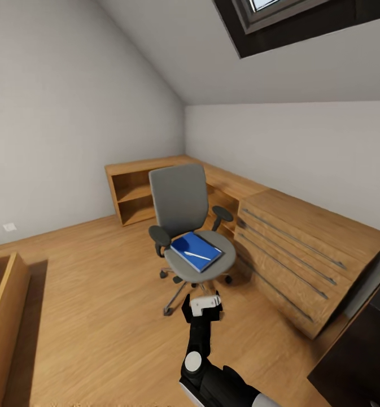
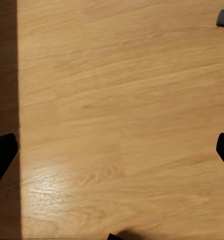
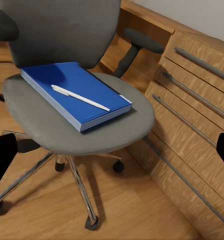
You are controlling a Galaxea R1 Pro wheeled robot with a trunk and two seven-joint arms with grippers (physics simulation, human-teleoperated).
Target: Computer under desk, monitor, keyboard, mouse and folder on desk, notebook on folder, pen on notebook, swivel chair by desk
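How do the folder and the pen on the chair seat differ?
The folder is a broad, flat, bright blue rectangle with pale page edges; the pen is a thin white stick. The folder rests directly on the swivel chair seat, while the pen rests on the folder's cover. The folder covers much of the seat; the pen spans only part of the cover, running diagonally across it. Both lie flat and neither is being held.

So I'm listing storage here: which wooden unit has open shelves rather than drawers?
The low shelf unit in the far corner behind the swivel chair: open cubbies. The drawer chest along the right wall has long metal handles.
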